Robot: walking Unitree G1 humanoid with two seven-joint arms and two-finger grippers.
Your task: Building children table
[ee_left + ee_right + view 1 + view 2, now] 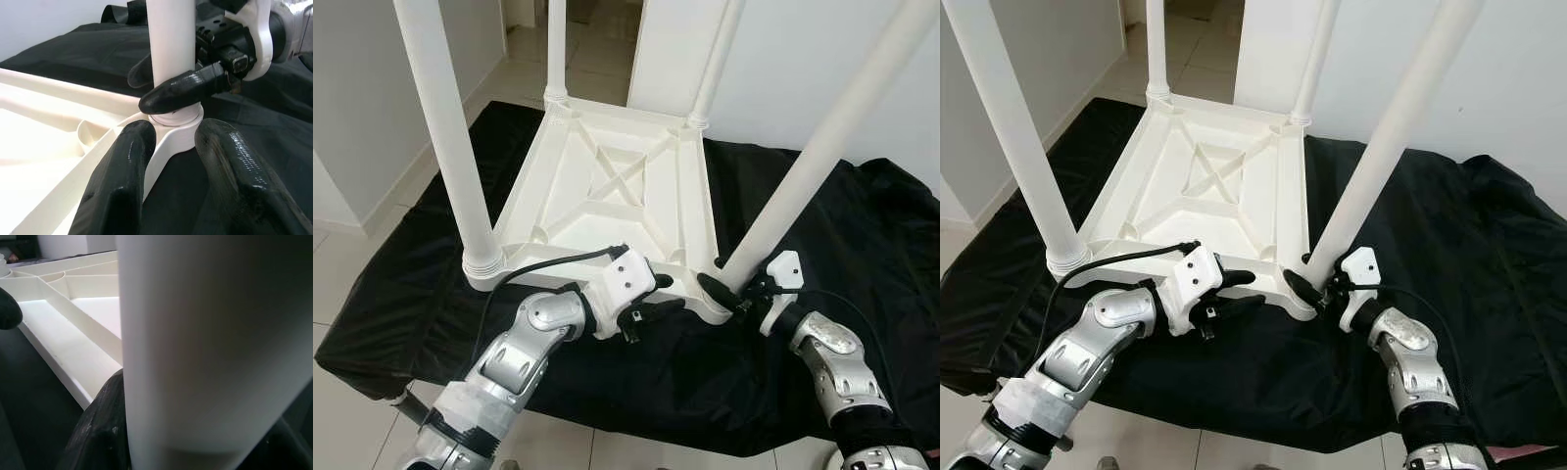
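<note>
A white plastic children's table point(607, 186) lies upside down on a black cloth, with its legs pointing up. My right gripper point(731, 284) is shut on the near right leg point(822, 147) just above its corner socket point(176, 125). One of its fingers point(186, 90) crosses the leg's front. My left gripper point(658, 296) is open at the table's near rim, left of that corner. One finger point(122, 176) lies over the rim and the other rests on the cloth side. In the right wrist view the leg point(205, 347) stands very close.
Three more white legs stand in the near left point(450, 147), far left point(555, 49) and far right point(720, 59) corners. The black cloth point(862, 245) spreads wide to the right. Pale floor tiles point(352, 284) and white walls surround it.
</note>
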